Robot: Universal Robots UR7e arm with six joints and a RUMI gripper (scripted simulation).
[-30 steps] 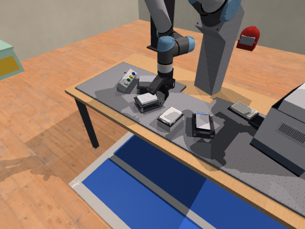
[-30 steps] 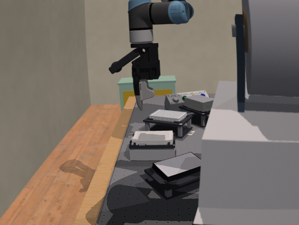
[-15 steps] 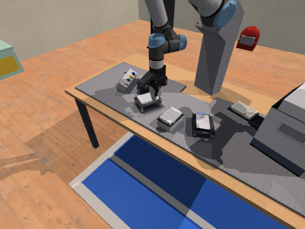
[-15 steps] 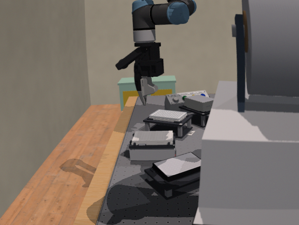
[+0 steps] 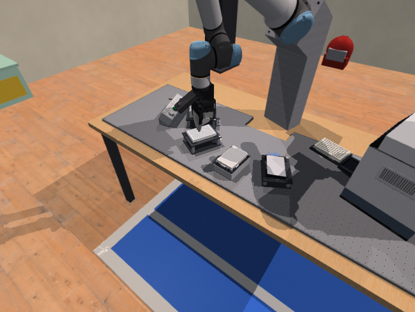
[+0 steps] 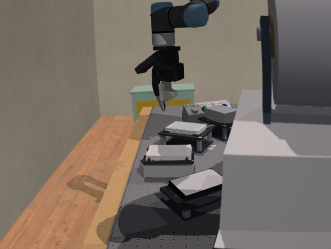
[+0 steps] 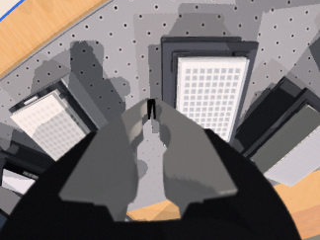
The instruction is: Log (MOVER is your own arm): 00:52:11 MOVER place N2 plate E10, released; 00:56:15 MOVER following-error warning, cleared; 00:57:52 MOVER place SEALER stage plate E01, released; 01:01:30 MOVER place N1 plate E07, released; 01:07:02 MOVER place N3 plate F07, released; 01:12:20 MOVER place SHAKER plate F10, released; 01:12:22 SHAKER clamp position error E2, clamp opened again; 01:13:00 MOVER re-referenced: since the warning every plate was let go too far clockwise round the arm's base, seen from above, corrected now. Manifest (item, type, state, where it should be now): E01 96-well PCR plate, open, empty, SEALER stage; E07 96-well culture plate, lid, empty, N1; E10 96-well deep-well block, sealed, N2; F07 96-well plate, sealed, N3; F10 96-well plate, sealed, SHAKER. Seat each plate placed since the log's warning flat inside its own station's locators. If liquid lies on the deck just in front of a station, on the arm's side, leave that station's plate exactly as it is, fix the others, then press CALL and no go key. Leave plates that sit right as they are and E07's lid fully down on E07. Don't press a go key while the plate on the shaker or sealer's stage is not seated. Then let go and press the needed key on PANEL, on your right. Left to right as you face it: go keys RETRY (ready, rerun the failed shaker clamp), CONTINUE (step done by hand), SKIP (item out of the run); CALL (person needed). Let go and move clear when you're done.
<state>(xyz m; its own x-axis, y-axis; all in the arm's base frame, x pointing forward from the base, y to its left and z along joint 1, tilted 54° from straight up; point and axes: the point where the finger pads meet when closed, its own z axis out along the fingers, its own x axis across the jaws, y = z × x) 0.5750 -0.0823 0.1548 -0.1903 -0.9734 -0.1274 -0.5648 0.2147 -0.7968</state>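
Grey deck [image 5: 302, 214]: five plates, one shut empty gripper [image 5: 198, 128].

Arm [image 5: 214, 30] reaching down, wrist vertical, fingers [image 6: 161, 99] closed, empty.

No text, label, brand, number or sign is showing clearly enough to read in any view. A white strip along the top of the key panel [image 6: 211, 103] is carrying small dark marks, but they are blurring into smudges. A small white tag [image 6: 211, 147] is lying on the deck beside a plate stand, and its marks are too tiny to make out.
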